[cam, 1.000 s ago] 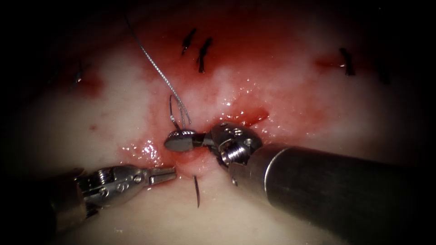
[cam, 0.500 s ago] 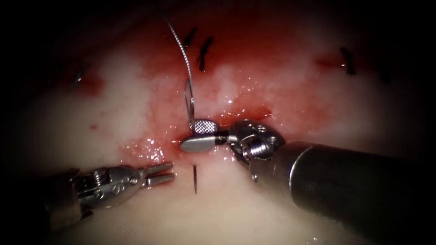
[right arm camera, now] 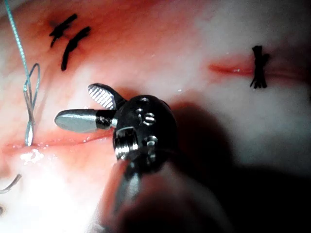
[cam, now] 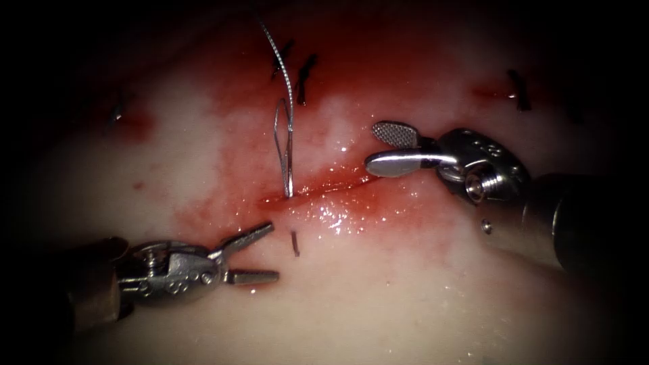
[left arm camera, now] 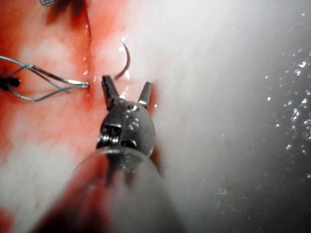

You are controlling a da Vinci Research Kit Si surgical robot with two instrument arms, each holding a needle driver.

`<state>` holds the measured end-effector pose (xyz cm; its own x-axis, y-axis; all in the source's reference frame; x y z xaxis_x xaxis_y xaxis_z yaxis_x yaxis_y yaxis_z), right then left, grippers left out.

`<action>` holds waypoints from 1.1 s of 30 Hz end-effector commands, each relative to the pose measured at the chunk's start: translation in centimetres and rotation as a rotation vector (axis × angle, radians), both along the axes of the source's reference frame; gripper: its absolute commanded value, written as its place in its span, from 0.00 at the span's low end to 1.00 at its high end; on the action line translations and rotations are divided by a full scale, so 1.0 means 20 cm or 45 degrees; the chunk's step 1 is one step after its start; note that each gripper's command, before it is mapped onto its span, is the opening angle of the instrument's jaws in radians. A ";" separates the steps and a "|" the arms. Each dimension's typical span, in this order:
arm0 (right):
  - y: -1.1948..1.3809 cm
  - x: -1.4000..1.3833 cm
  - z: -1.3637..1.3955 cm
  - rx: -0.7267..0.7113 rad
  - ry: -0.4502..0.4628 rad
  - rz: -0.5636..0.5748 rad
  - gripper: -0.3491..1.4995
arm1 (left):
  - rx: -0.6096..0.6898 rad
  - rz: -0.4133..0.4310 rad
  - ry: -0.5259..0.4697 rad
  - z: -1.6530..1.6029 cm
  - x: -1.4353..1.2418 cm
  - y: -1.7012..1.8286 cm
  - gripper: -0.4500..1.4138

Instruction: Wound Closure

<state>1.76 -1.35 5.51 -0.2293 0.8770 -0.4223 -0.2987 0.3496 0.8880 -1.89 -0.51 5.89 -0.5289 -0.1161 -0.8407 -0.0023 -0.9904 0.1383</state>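
2 tools gape empty, left tool [cam: 260, 255] beside the needle [cam: 295, 244], mostly buried in the tissue [cam: 378, 290], right tool [cam: 382, 147] above the cut [cam: 324, 192].

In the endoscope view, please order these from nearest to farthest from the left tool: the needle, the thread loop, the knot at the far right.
From the left tool:
1. Needle, just right of its open jaws, below the cut.
2. Thread loop, above the cut.
3. Knot, far upper right.
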 end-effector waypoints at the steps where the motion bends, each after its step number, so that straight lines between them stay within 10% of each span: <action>1: 0.001 0.000 0.003 -0.001 0.000 0.000 0.90 | -0.021 0.015 -0.016 0.003 -0.006 -0.001 0.57; 15: -0.004 0.007 0.005 -0.015 -0.017 0.014 0.84 | -0.076 -0.026 -0.010 0.009 -0.013 0.009 0.65; 29: -0.006 0.009 0.006 -0.017 -0.019 -0.004 0.80 | -0.001 0.094 0.027 0.016 -0.010 0.011 0.00; 33: -0.007 0.009 0.005 -0.015 -0.026 -0.017 0.72 | 0.106 0.050 0.008 0.017 -0.008 0.013 0.00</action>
<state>1.88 -1.48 5.54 -0.2053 0.8755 -0.4374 -0.3157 0.3638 0.8764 -1.98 -0.25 6.16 -0.5295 -0.0356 -0.8476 0.0184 -0.9994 0.0305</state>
